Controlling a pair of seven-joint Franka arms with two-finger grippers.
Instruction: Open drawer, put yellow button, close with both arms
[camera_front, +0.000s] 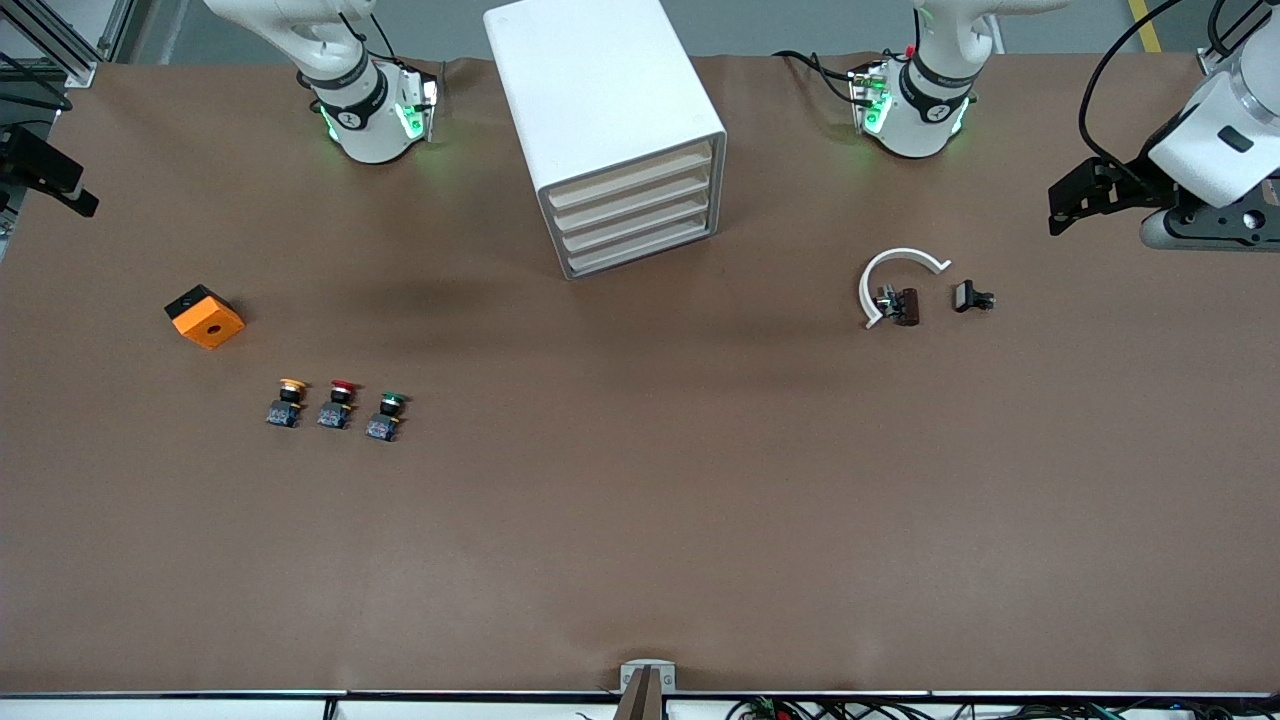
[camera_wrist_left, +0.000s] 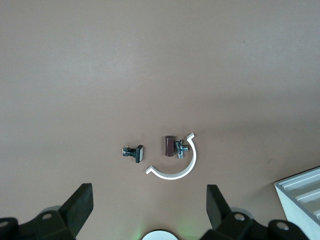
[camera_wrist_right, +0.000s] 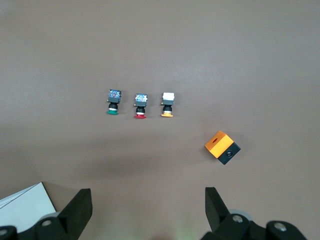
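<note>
Front view shows the yellow button (camera_front: 287, 401), small, light and rigid, well apart from the cabinet (camera_front: 610, 130) toward the right arm's end and nearer the camera; its narrow body looks the best grip. The drawer (camera_front: 628, 171), uppermost and shut, shows no handle I can make out. The right gripper (camera_wrist_right: 146, 212) and left gripper (camera_wrist_left: 149, 210) hang spread wide and empty, fingertips in view.

two white arms (camera_front: 350, 90) with black joint bands (green lights glowing), black cables, black fingers (camera_wrist_left: 80, 205).
</note>
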